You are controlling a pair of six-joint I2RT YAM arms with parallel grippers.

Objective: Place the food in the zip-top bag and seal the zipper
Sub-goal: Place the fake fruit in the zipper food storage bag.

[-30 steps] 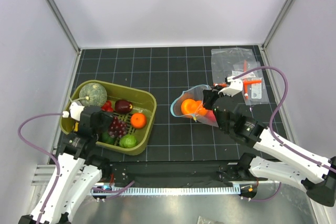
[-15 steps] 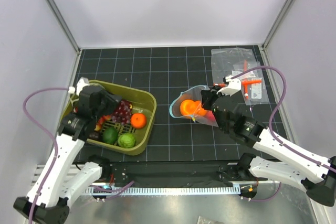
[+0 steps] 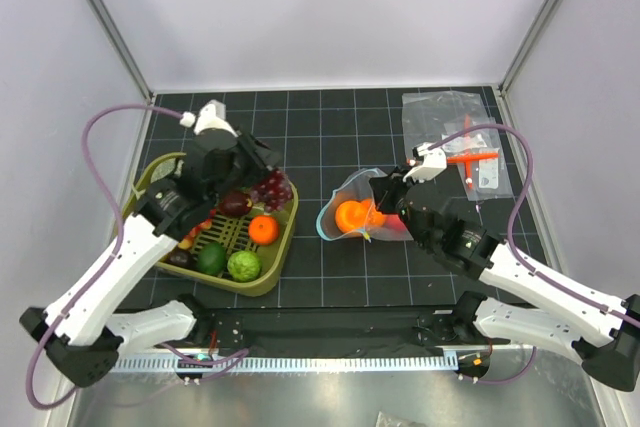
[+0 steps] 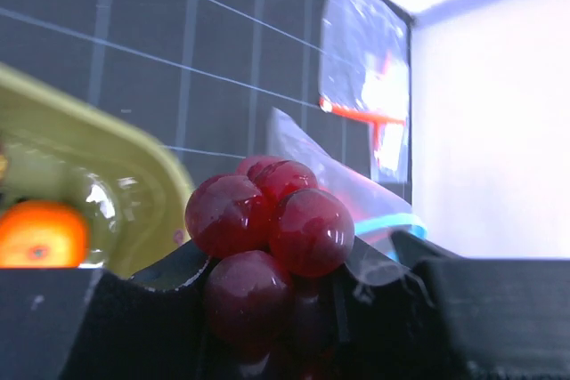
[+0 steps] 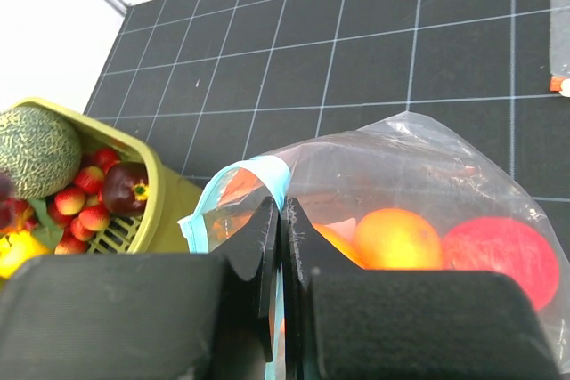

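Our left arm (image 3: pixel 110 267) rises from its base and leans over the basket (image 3: pixel 283 247), its forearm crossing the basket's left half and its wrist above the far rim. Our left gripper (image 3: pixel 264 181) hangs over the basket's far right corner, tilted away from it, with its fingers (image 4: pixel 178 273) closed around the grapes (image 3: pixel 273 187). Our right arm (image 3: pixel 520 272) lies low, well to the right of the basket, with its forearm angled back toward it. Our right gripper (image 3: pixel 385 205) points at the basket's right side, its two fingers (image 5: pixel 258 246) pressed flat together on the rim of the zip-top bag (image 3: pixel 350 185).
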